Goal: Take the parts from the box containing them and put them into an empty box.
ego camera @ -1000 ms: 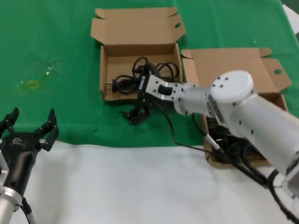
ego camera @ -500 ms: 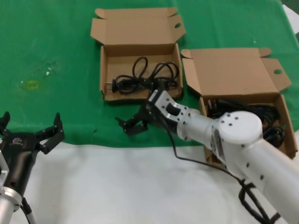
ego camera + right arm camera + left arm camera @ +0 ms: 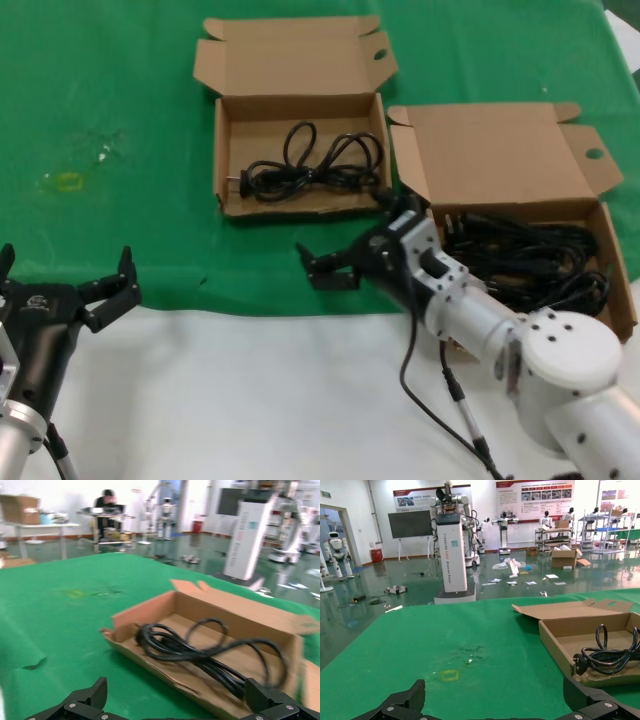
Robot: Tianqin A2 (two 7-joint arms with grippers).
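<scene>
Right tool (image 3: 328, 268) hangs spread wide and empty over the green counter (image 3: 120, 90), just in front of the wider box (image 3: 300, 150). One looped cord (image 3: 305, 172) lies inside that box. The rest of the cords (image 3: 525, 262) sit tangled in the tall-lidded box (image 3: 500, 160) beside it. Left tool (image 3: 62, 288) is parked well off, also spread wide.

Risk: tangled loops may snag, dragging extra cords or catching the carton wall on lift-out.

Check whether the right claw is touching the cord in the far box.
Apart. In the head view the right claw is open above green cloth, nearer than the box; the cord lies inside.
</scene>
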